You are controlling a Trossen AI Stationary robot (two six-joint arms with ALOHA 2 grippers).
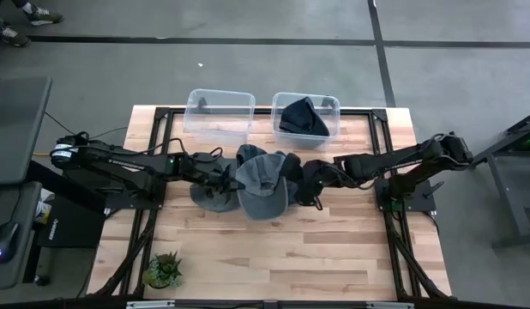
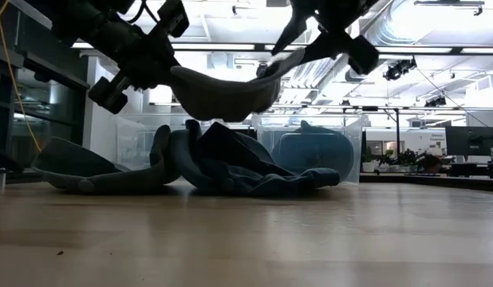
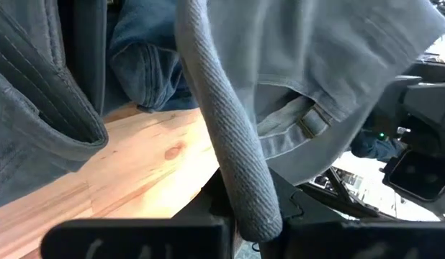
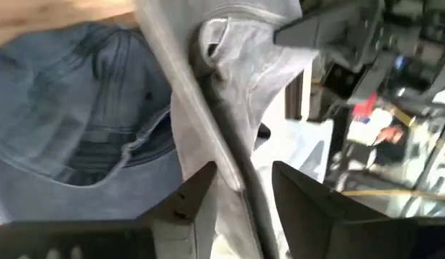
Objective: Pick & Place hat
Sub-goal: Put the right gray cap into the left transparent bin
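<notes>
A light grey hat (image 1: 261,184) hangs above the table between my two grippers, hollow side up in the low view (image 2: 222,94). My left gripper (image 1: 229,178) is shut on its left edge. My right gripper (image 4: 244,183) stands open at its right edge, with the hat's rim (image 4: 208,108) running between the fingers. Below the grey hat, several dark blue hats (image 2: 214,163) lie in a heap on the wood. At the far edge stand two clear bins (image 1: 219,112), and the right one (image 1: 332,107) holds a dark hat (image 1: 301,118). My left gripper pinches the grey hat's thick rounded edge (image 3: 248,194) between its two fingers, coming from the table's left and slanting down. The hat is lifted clear of the heap and sags between the arms. My right gripper has the rim between its open fingers (image 4: 201,188); whether they touch it I cannot tell.
A small potted plant (image 1: 165,269) sits at the near left corner. The near half of the wooden tabletop (image 1: 282,257) is bare. Black frame bars (image 1: 153,146) run along the table's sides, and the room beyond shows benches and monitors.
</notes>
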